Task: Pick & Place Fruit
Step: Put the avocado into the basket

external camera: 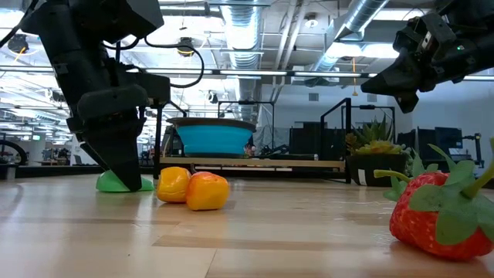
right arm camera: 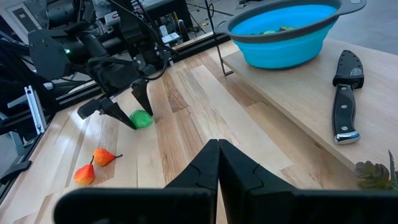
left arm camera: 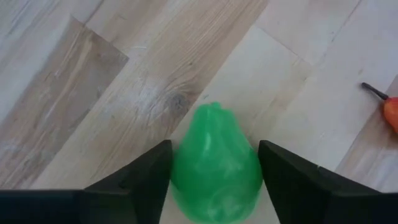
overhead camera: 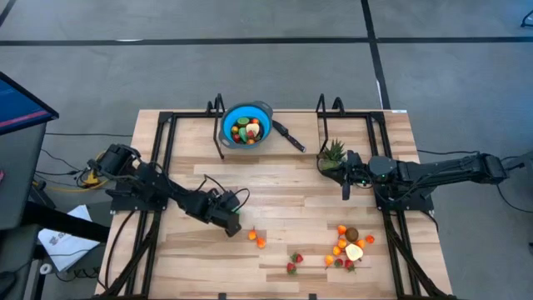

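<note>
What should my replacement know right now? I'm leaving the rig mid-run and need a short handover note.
Left pincer: open, down at the table, fingers either side of the green pear, not yet closed on it.
Right pincer: shut, empty, waiting above the table near the spiky plant.
Done: several fruits already sit in the blue bowl at the table's far edge.
Left: the pear, two orange pieces beside it, two strawberries, and a cluster with a kiwi on the right side.
A knife lies beside the bowl.
</note>
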You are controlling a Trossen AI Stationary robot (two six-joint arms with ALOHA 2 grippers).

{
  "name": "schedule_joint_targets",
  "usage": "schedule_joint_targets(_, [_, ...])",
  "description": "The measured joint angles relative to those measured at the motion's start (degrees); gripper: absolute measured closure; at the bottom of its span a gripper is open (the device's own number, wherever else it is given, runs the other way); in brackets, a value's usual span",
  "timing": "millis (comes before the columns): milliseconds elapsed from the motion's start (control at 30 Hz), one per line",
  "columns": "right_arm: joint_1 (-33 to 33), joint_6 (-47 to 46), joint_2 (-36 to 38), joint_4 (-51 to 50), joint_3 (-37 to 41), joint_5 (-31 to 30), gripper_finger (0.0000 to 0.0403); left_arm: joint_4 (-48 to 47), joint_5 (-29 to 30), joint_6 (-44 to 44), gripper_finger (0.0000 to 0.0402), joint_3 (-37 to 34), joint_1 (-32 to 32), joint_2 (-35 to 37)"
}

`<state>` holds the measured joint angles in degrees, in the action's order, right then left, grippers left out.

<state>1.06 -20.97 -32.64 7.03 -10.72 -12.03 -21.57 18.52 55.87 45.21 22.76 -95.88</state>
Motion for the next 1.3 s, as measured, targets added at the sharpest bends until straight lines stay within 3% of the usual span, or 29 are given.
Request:
schedule_joint_targets(167, [0.0, 0.0, 0.0, 0.0, 0.0, 0.0, 0.0401, 0.7, -0.8, 0.1, 0.0206, 0.0, 0.0, 0.0])
schedule_joint_targets(633, [0.0, 0.0, 0.0, 0.0, 0.0, 0.0, 0.0401, 0.6, -3.5, 0.3, 0.0205, 1.1, -0.5, 0.7])
schedule_joint_targets(833, [0.0, 0.0, 0.0, 0.0, 0.0, 0.0, 0.0401, 0.6, -5.8, 0.3, 0.0205, 1.2, -1.1, 5.8])
schedule_joint_targets(1100, [0.0, 0.0, 0.0, 0.0, 0.0, 0.0, 0.0401, 1.4, -4.3, -0.7, 0.0206, 1.2, -2.9, 16.0])
schedule_joint_targets(1300, [0.0, 0.0, 0.0, 0.0, 0.0, 0.0, 0.0401, 5.2, -3.9, -7.2, 0.0206, 1.2, -7.7, 23.8])
